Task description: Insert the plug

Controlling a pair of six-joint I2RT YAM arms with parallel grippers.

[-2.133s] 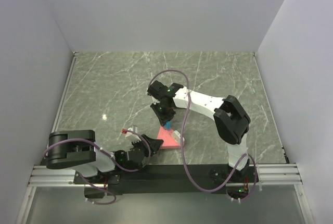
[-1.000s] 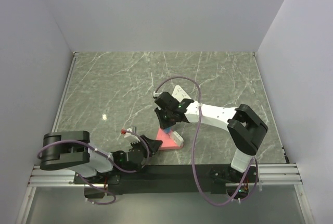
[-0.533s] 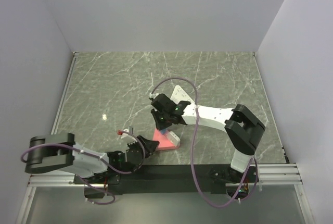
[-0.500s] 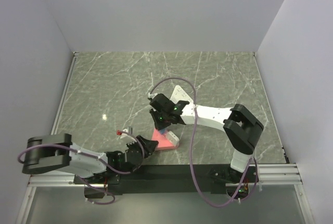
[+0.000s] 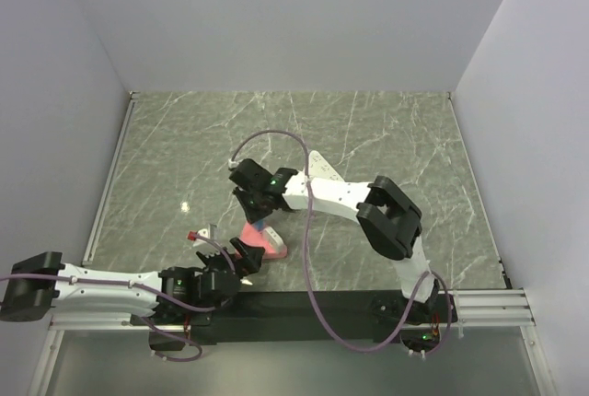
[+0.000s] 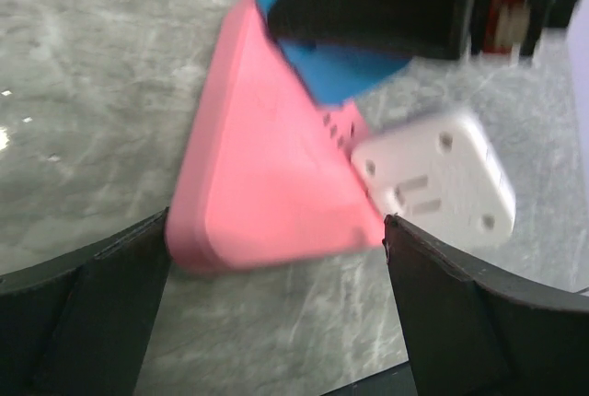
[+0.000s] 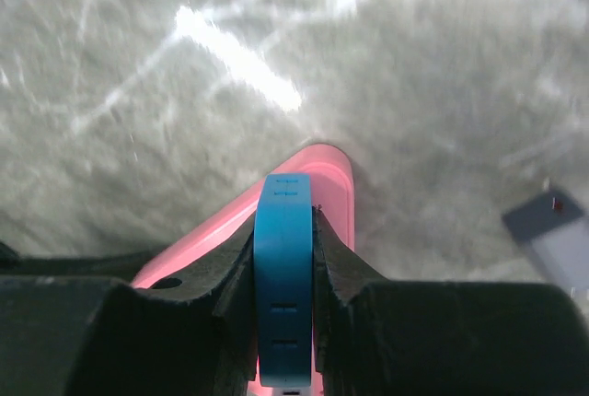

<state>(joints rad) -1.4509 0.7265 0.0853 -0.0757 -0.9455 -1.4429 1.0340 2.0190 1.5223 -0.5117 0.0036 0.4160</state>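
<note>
A blue plug (image 7: 283, 276) is pinched between the fingers of my right gripper (image 7: 285, 216), which is shut on it. The plug stands on edge over a pink triangular block (image 7: 324, 170), its lower end meeting the block's top face (image 6: 267, 166) near a row of small slots. A white socket piece (image 6: 437, 180) with pin holes sits at the block's right corner. My left gripper (image 6: 276, 313) is open, its fingers (image 6: 83, 313) standing apart either side of the block's near edge. From above, the right gripper (image 5: 259, 207) hovers over the block (image 5: 262, 238) and the left gripper (image 5: 241, 258) lies just in front.
The grey marbled table (image 5: 184, 157) is walled on three sides. The right arm's purple cable (image 5: 276, 134) loops above the gripper. A small grey piece with a red dot (image 7: 557, 228) shows at the right of the right wrist view.
My left gripper has opened and let go of the pink block, its arm stretching low along the front. The right arm has swung left with the plug, and the block has shifted left.
</note>
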